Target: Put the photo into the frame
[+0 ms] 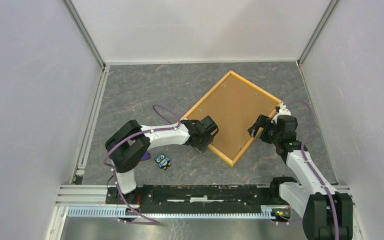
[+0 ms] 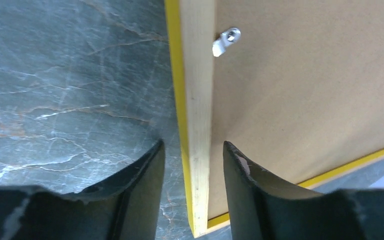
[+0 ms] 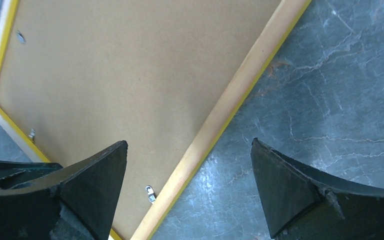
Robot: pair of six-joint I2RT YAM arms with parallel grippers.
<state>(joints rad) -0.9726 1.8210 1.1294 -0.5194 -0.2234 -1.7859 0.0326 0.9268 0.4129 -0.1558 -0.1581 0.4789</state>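
Observation:
The frame (image 1: 206, 95), with a thin yellow-orange border, lies back side up at the table's middle right. A brown hardboard backing panel (image 1: 232, 115) fills it. The photo is hidden. My left gripper (image 1: 206, 143) is open. In the left wrist view (image 2: 194, 150) its jaws straddle the frame's border (image 2: 197, 100) near the near-left corner, with gaps on both sides. My right gripper (image 1: 255, 131) is open wide over the frame's right border (image 3: 240, 90) and holds nothing; it also shows in the right wrist view (image 3: 190, 147). Small metal clips (image 2: 226, 41) (image 3: 150, 193) sit at the panel's edge.
A small blue owl figure (image 1: 163, 161) lies on the table in front of the left arm. White walls enclose the table on three sides. A metal rail (image 1: 200, 192) runs along the near edge. A purple cable (image 1: 162, 111) loops over the left arm.

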